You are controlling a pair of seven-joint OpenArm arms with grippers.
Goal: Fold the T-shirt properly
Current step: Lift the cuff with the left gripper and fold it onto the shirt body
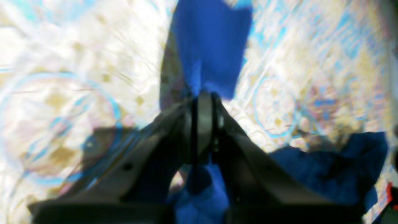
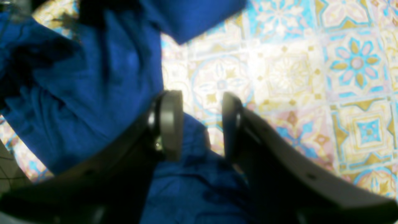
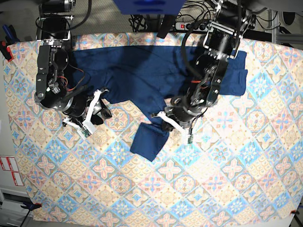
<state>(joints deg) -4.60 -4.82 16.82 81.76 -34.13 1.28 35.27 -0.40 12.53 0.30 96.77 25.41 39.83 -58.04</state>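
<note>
Your T-shirt (image 3: 142, 71) lies spread across the far half of the bench (image 3: 156, 198), on its patterned tile cloth, with one sleeve reaching toward the middle and ending in a loose flap. Your left end effector (image 1: 203, 99) is clenched on that sleeve's fabric, pads pressed together with blue cloth between them. Your right end effector (image 2: 202, 124) stands released, jaws apart, at the shirt's edge, gripping nothing.

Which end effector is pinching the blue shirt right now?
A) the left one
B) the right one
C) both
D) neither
A: the left end effector is shut on a fold of the T-shirt, while the right end effector stands open with patterned cloth showing in the gap.
</note>
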